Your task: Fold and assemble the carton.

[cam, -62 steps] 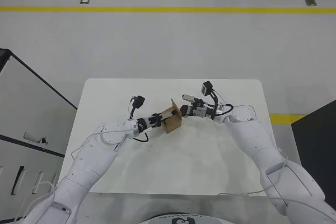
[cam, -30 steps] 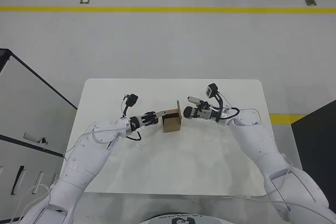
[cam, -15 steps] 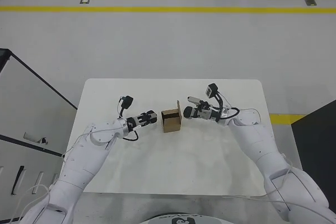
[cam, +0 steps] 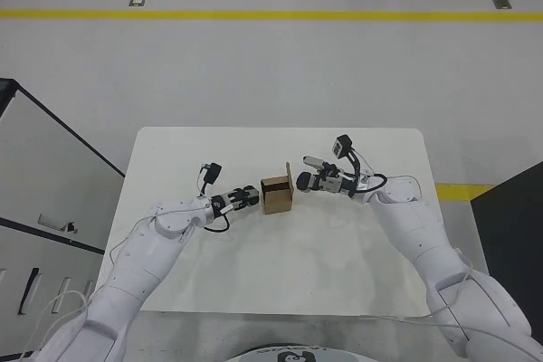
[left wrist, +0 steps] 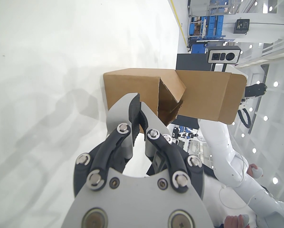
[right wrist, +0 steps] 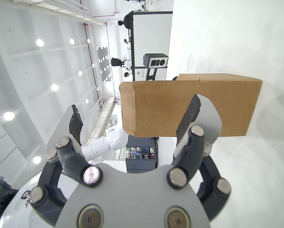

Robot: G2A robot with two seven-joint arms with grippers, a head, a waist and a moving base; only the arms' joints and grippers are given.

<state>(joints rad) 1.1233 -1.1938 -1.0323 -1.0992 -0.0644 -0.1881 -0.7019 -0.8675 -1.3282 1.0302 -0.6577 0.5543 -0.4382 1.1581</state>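
A small brown carton [cam: 276, 195] stands on the white table [cam: 344, 262], with one flap [cam: 290, 176] upright on its right side. In the left wrist view, the carton [left wrist: 132, 88] shows an open end with flaps partly folded inward. My left gripper [cam: 249, 195] is shut and empty, its tips [left wrist: 139, 110] just short of the carton's left face. My right gripper [cam: 300, 183] is open by the upright flap. In the right wrist view, the carton [right wrist: 191, 105] lies just beyond the spread fingers [right wrist: 191, 115] of that gripper [right wrist: 134, 117].
The table's far edge [cam: 281, 128] and left edge [cam: 127, 199] are near the arms. A light grey cabinet [cam: 18, 154] stands off the table's left side and a dark panel [cam: 525, 235] off its right. Bare tabletop lies in front of the carton.
The carton, tilted between both grippers two seconds ago, now sits flat. My left gripper drew back to the left, then came close to the carton again, and is now shut. The right gripper holds still.
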